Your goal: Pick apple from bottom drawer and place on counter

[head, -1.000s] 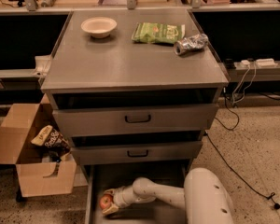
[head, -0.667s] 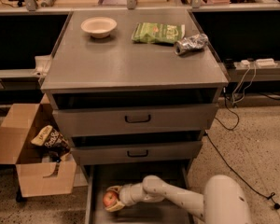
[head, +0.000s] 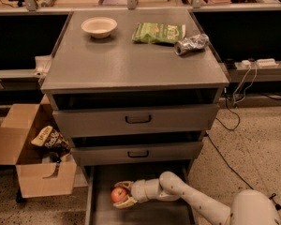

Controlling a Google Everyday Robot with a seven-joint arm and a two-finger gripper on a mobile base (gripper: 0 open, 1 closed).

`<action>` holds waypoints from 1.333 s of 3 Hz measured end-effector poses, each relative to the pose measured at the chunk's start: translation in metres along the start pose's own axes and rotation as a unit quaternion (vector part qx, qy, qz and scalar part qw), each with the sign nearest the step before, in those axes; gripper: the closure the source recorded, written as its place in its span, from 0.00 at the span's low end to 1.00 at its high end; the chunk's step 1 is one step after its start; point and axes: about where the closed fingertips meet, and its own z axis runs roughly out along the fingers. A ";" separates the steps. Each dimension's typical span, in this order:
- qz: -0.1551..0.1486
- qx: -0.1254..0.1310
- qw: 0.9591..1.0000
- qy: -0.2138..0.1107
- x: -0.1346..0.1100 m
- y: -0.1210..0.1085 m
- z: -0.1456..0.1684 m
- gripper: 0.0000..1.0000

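Reaching into open bottom drawer (head: pixel 150 215) from the right. Clamping apple (head: pixel 118 194) between jaws of gripper (head: pixel 116 195), near drawer's left wall. Noting bowl (head: pixel 99 26), green packet (head: pixel 158 33), can (head: pixel 191 44) on counter (head: pixel 131 67) above.

tool (head: pixel 119 195) gripping apple (head: pixel 117 194) shifted slightly right within bottom drawer (head: pixel 150 214), arm (head: pixel 192 201) drawn rightward

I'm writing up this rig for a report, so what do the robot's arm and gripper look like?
The arm is smooth, white and tubular, with rounded joints and no visible cables. The gripper, in the bottom drawer around the apple, has two pale yellowish fingers.
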 end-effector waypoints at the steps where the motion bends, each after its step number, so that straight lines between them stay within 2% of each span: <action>1: 0.003 -0.006 1.000 -0.007 -0.003 0.004 -0.004 1.00; 2: -0.003 -0.002 0.999 -0.032 -0.012 0.005 -0.010 1.00; 3: -0.036 0.003 0.996 -0.076 -0.052 0.011 -0.029 1.00; 4: -0.081 0.017 0.990 -0.112 -0.109 0.024 -0.058 1.00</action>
